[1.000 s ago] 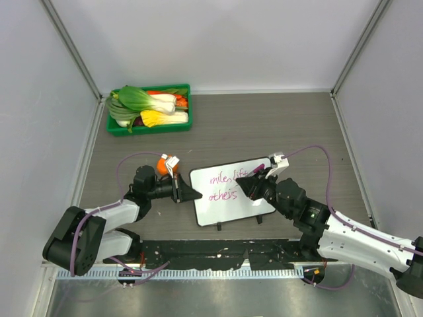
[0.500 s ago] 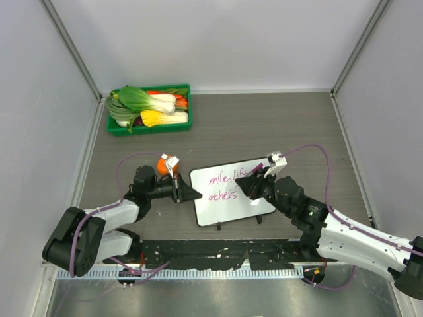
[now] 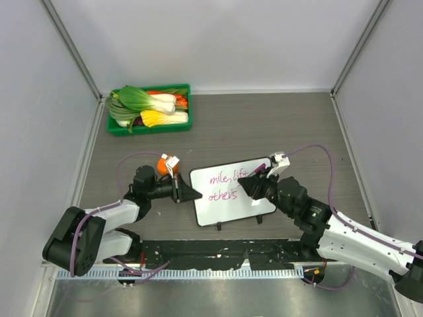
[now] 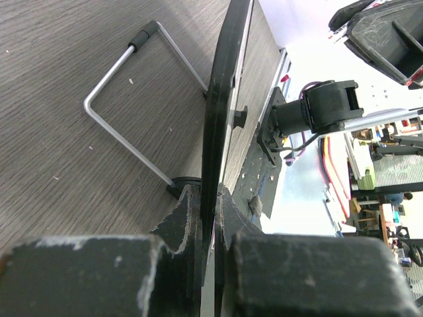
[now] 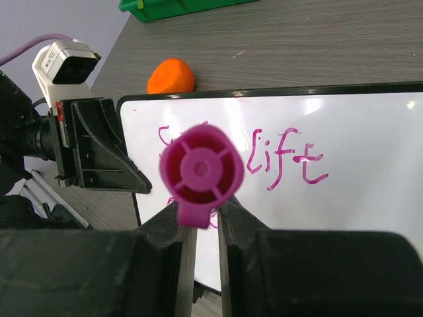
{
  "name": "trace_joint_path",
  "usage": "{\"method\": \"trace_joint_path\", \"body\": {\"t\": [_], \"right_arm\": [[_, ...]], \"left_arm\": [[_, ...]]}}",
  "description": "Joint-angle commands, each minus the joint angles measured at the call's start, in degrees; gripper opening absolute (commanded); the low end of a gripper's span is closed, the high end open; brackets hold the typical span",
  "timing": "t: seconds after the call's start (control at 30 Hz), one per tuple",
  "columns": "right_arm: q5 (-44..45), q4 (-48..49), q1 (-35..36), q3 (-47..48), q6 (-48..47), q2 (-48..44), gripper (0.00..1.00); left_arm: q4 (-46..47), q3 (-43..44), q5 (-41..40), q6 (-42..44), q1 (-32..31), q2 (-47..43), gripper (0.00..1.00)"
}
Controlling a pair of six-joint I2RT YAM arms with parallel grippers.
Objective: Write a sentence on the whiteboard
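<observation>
The whiteboard (image 3: 231,201) stands on its feet at the table's middle, tilted. It carries the sentence (image 3: 225,185) in magenta script, in two lines. My left gripper (image 3: 192,193) is shut on the board's left edge. In the left wrist view the black frame (image 4: 221,99) runs edge-on between my left gripper's (image 4: 210,198) fingers. My right gripper (image 3: 254,181) is shut on a magenta marker (image 3: 258,169) over the board's right part. In the right wrist view the marker's end (image 5: 200,170) sticks out of my right gripper (image 5: 203,221) and hides part of the writing (image 5: 284,155). The tip is hidden.
A green tray (image 3: 151,129) of vegetables sits at the back left. An orange ball (image 3: 162,166) lies just behind the left gripper and shows in the right wrist view (image 5: 170,76). The board's wire stand (image 4: 125,99) rests on the table. Grey walls enclose the sides.
My right gripper shifted slightly left with the marker, then back right over the board. The left gripper and the board have not moved.
</observation>
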Motion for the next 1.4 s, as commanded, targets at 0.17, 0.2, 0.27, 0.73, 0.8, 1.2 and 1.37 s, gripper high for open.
{"method": "trace_joint_path", "body": {"t": [0.17,0.2,0.27,0.73,0.8,1.2,1.37], "right_arm": [[2.0,-3.5,-0.3,-0.5,-0.5,-4.5,0.01],[2.3,-4.3,-0.3,-0.5,-0.6,-4.7,0.01],[2.9,-5.5,-0.3,-1.0,-0.8,-5.2,0.01],[5.9,-3.7,-0.3,-4.9,-0.6,-3.9,0.01],[5.5,-2.9,-0.3,-4.9,-0.4,-3.8,0.01],[9.1,-3.9,-0.3,-6.2,0.4,-2.9,0.01],[10.2,-4.8,-0.3,-6.4,0.5,-3.0,0.01]], "left_arm": [[-2.3,-0.4,-7.0,4.5,0.4,1.2,0.00],[-2.3,-0.3,-6.9,4.5,0.4,1.3,0.00],[-2.2,-0.4,-6.8,4.5,0.4,1.4,0.00],[-1.9,-0.2,-6.5,4.5,0.4,2.0,0.00],[-1.8,-0.2,-6.7,4.4,0.4,2.1,0.00],[-1.8,-0.2,-6.4,4.4,0.4,2.1,0.00],[-2.1,-0.2,-6.6,4.4,0.4,1.8,0.00]]}}
